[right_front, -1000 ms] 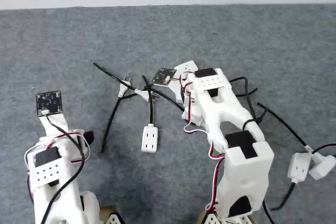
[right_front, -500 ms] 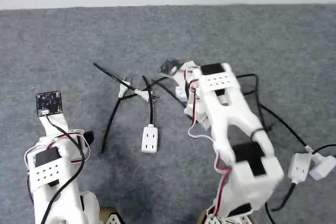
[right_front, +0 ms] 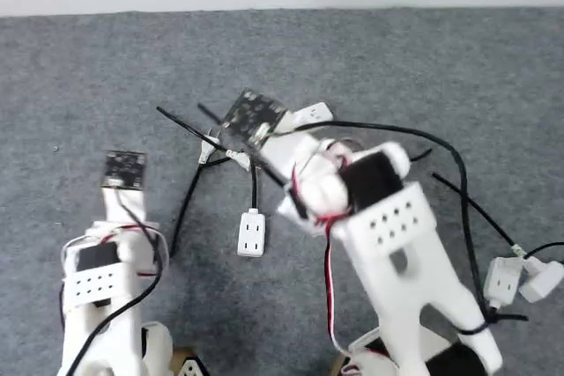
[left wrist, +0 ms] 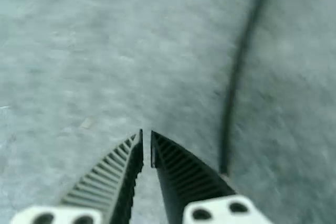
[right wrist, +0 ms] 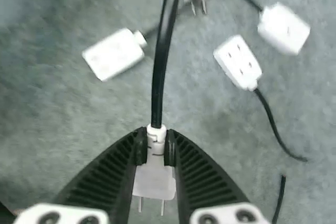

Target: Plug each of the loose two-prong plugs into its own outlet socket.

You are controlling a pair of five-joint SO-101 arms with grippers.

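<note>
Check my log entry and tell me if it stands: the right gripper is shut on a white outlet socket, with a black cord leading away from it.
One thing is wrong: it is not a socket. The right wrist view shows the right gripper shut on a white two-prong plug, its two prongs pointing back toward the camera. The black cord does lead away from it.
</note>
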